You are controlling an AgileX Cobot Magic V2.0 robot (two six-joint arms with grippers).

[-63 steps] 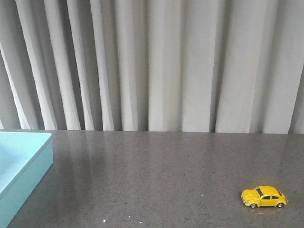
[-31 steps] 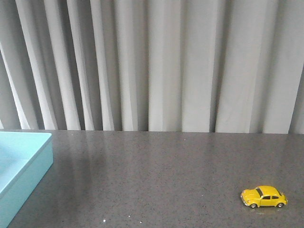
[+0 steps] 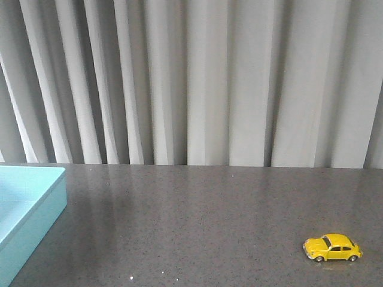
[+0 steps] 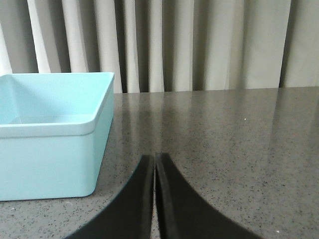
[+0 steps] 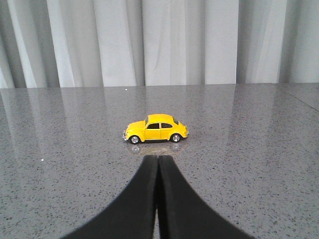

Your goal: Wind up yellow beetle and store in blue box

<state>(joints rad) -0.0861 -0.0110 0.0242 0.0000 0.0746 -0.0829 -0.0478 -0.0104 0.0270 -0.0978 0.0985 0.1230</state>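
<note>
The yellow beetle (image 3: 332, 247) stands on its wheels on the dark speckled table at the front right, side-on. In the right wrist view the beetle (image 5: 155, 129) sits just beyond my right gripper (image 5: 158, 160), which is shut and empty, its fingertips a short way from the car. The blue box (image 3: 27, 209) lies at the left edge of the table. In the left wrist view the box (image 4: 52, 144) is beside and ahead of my left gripper (image 4: 154, 158), which is shut and empty. Neither gripper shows in the front view.
The dark speckled table (image 3: 191, 227) runs between the box and the car. Grey pleated curtains (image 3: 197, 78) hang behind the table's far edge.
</note>
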